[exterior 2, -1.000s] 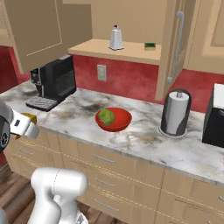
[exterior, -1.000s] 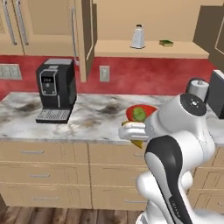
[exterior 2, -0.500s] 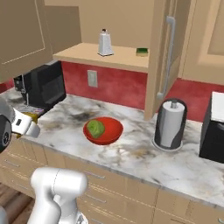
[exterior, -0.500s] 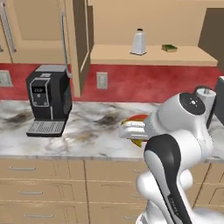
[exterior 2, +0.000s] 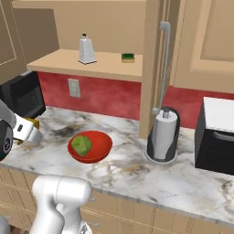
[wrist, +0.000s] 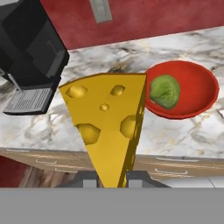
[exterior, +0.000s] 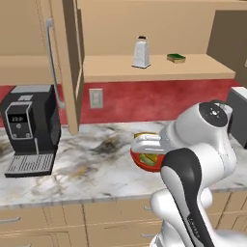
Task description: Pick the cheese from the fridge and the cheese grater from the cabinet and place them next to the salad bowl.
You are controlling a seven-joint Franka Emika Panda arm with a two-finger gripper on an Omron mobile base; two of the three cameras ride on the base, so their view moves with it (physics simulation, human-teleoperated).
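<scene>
One of the two items is in hand: the gripper [wrist: 111,178] is clamped narrow on the thin end of the yellow-orange holed cheese wedge [wrist: 108,127], carried above the front edge of the grey-veined marble counter [wrist: 183,135].

Change over the last second: both base views have slid sideways along the counter, so I read this as the base driving, not the objects moving. The black coffee machine [exterior: 30,126] sits further left in the left base view than it did, and the shallow glossy red salad bowl with its green lettuce lump [exterior 2: 89,146] is nearer the arm. Meaning: I am closing on the drop spot, and the cheese is not yet set down.

Surroundings: the small silvery tapered box grater [exterior 2: 86,49] stands untouched on the shelf of the open tan wooden cabinet [exterior 2: 87,63], with a green-and-yellow sponge [exterior 2: 128,57] near it. A grey paper-towel cylinder [exterior 2: 163,135] stands right of the bowl, against the cabinet door.

Obstacles: bare counter between coffee machine and bowl looks free. I judge that the best placement side.
</scene>
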